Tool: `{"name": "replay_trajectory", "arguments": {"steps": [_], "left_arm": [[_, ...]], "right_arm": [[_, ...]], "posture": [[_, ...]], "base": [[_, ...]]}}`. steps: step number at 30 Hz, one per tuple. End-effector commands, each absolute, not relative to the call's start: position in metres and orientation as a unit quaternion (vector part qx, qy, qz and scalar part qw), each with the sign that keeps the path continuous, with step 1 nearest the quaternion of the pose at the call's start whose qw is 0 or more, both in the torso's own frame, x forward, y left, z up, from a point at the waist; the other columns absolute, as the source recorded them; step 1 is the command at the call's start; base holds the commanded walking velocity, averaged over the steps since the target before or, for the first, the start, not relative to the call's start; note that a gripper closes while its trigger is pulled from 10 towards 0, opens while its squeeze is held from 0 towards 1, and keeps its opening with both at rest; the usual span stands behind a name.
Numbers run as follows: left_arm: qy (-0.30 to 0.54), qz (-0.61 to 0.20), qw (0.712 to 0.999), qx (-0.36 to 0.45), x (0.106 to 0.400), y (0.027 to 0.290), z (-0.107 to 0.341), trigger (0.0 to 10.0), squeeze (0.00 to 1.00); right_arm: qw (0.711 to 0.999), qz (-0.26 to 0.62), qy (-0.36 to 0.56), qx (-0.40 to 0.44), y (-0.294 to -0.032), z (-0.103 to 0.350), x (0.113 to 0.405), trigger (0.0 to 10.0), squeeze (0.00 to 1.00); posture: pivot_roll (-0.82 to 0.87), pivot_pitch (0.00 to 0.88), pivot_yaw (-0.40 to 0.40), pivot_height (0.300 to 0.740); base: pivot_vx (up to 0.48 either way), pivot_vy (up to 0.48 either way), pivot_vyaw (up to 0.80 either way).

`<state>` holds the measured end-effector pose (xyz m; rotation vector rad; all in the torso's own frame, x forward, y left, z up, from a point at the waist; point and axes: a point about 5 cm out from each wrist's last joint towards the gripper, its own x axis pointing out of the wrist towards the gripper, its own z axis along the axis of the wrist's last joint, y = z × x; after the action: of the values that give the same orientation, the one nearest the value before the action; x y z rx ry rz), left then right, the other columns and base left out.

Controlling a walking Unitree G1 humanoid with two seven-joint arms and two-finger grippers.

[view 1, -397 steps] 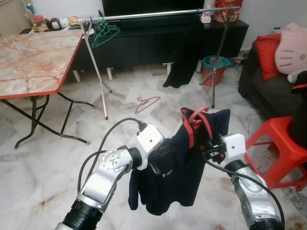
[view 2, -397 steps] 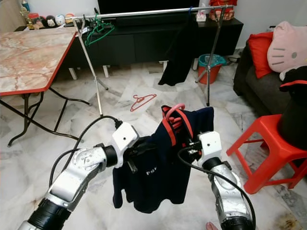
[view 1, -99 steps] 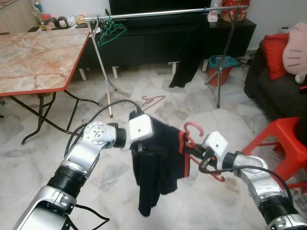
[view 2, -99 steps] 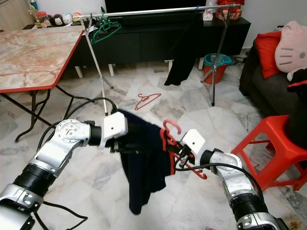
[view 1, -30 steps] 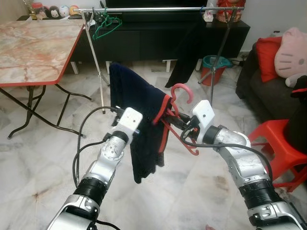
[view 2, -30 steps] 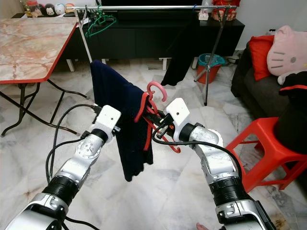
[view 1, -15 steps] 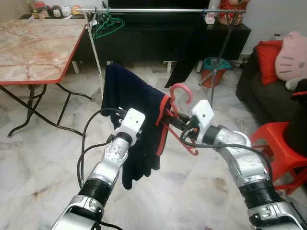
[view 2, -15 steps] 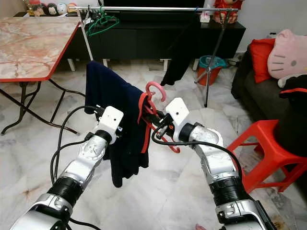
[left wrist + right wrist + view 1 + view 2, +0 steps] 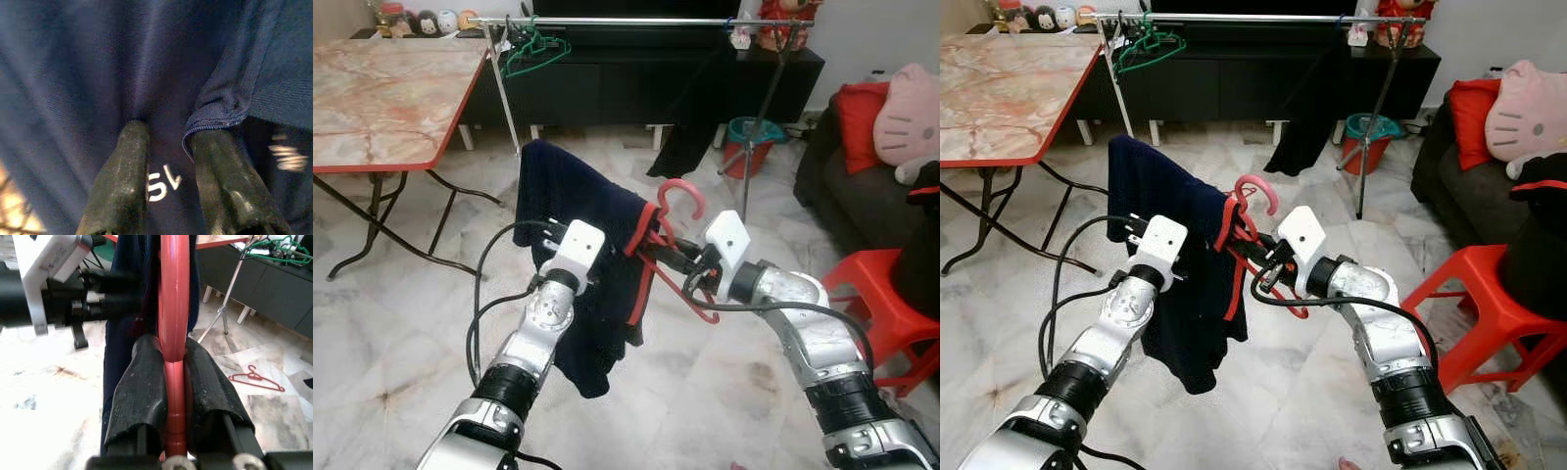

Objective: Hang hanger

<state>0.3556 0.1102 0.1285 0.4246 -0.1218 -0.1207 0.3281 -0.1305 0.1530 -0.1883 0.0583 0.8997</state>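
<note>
- While I stand on a marble floor facing a metal clothes rail (image 9: 636, 21) at the far side of the room, my right gripper (image 9: 168, 377) is clamped on the stem of a red hanger (image 9: 677, 220); in the right wrist view both black fingers press against the red plastic.
- The hanger sits in mid-air between my two arms, its hook pointing up, well short of the rail and lower than it.
- A dark navy shirt (image 9: 582, 255) with red trim is partly threaded on the hanger; most of the cloth droops to my left in a loose fold.
- My left gripper (image 9: 168, 169) is buried in that cloth. In the left wrist view a folded hem lies over the tip of its right finger and the fingers stand apart, so I judge it is open against the shirt.
- On the rail hang some green hangers (image 9: 533, 49) at its left end and a black garment (image 9: 695, 108) nearer its right end; the stretch between them looks free.
- A spare red hanger lies on the floor (image 9: 257, 379) between me and the rail.
- To do this well, I would first settle the shirt's shoulders evenly on the hanger so it cannot slide off.
- Then I would walk closer, lift the hook above the free stretch of rail, lower it on, and only then let go.
</note>
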Motion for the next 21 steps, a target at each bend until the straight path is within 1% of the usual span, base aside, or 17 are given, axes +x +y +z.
{"name": "replay_trajectory", "arguments": {"steps": [1,4,10,12,14,16,17,21], "left_arm": [[-0.057,-0.032,0.975,0.213,0.360,0.118,0.132,10.0,0.00],[-0.057,-0.020,0.975,0.213,0.360,0.121,0.133,10.0,0.00],[-0.058,-0.018,0.977,0.207,0.360,0.119,0.133,10.0,0.00],[-0.058,-0.032,0.978,0.197,0.360,0.116,0.132,10.0,0.00],[-0.066,-0.062,0.979,0.182,0.358,0.109,0.133,10.0,0.00],[-0.066,-0.062,0.979,0.182,0.358,0.109,0.133,10.0,0.00],[-0.073,-0.107,0.976,0.175,0.354,0.101,0.132,10.0,0.00],[-0.073,-0.107,0.976,0.175,0.354,0.101,0.132,10.0,0.00]], "right_arm": [[0.896,0.435,0.004,-0.090,-0.132,0.164,0.328,0.0,0.00],[0.897,0.432,0.007,-0.091,-0.134,0.163,0.328,0.0,0.00],[0.900,0.427,0.009,-0.090,-0.136,0.162,0.329,0.0,0.00],[0.901,0.424,0.011,-0.090,-0.137,0.161,0.329,0.0,0.00],[0.902,0.422,0.011,-0.090,-0.137,0.161,0.330,0.0,0.00],[0.902,0.422,0.011,-0.090,-0.137,0.161,0.330,0.0,0.00],[0.904,0.418,0.012,-0.089,-0.138,0.160,0.330,0.0,0.00],[0.904,0.418,0.012,-0.089,-0.138,0.160,0.330,0.0,0.00]], "posture": [[-0.17,0.000,-0.060,0.740],[-0.17,0.000,-0.062,0.740],[-0.17,0.000,-0.063,0.740],[-0.17,0.000,-0.063,0.740],[-0.17,0.000,-0.063,0.740],[-0.17,0.000,-0.063,0.740],[-0.17,0.000,-0.062,0.740],[-0.17,0.000,-0.062,0.740]], "base": [[0.000,0.000,0.00],[0.000,0.000,0.00],[0.000,0.000,0.00],[0.000,0.000,0.00],[0.000,0.000,0.00],[0.000,0.000,0.00],[0.000,0.000,0.00],[0.000,0.000,0.00]]}}
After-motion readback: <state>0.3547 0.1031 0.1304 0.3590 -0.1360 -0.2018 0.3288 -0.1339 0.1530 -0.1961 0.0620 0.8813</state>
